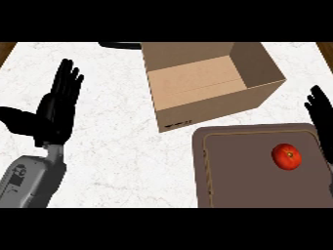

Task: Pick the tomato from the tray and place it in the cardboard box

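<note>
A red tomato lies on the right part of a brown tray at the lower right of the counter. Behind the tray stands an open cardboard box, nothing visible inside it. My right hand is at the right edge, just right of the tray, fingers straight and open, a short way from the tomato without touching it. My left hand rests open at the left, fingers up, far from both tray and box.
The white marble counter spreads between my left hand and the tray. A dark object pokes in at the back edge, left of the box. Wooden floor shows past both far corners.
</note>
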### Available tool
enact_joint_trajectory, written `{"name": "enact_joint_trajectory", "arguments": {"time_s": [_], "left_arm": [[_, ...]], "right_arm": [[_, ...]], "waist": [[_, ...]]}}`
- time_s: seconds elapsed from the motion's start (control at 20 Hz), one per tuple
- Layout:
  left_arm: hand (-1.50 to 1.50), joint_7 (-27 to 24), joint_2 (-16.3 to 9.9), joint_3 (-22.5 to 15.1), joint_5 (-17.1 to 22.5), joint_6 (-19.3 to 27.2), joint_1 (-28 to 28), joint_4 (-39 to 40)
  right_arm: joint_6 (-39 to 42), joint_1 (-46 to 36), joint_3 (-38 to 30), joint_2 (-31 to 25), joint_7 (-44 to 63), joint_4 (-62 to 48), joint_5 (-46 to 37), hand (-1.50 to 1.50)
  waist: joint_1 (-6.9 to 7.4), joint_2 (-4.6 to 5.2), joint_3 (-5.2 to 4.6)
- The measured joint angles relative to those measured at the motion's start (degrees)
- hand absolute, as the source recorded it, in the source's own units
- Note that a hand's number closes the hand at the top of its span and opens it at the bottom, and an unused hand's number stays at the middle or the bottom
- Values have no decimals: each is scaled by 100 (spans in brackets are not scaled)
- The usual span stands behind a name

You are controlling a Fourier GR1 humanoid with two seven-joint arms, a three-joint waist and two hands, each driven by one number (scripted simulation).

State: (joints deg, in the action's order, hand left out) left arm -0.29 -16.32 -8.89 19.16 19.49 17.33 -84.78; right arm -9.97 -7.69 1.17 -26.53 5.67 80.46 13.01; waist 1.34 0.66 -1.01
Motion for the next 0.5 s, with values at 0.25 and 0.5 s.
{"name": "enact_joint_trajectory", "arguments": {"time_s": [0.25,0.5], "left_arm": [[0,25,-408,-163,-469,-50,-361,218],[0,121,-803,-431,-931,-85,-913,322]], "right_arm": [[657,-522,-43,125,-562,385,433,-150],[361,-605,-69,-186,-1084,253,-354,-150]], "waist": [[16,-54,89],[22,-57,86]]}}
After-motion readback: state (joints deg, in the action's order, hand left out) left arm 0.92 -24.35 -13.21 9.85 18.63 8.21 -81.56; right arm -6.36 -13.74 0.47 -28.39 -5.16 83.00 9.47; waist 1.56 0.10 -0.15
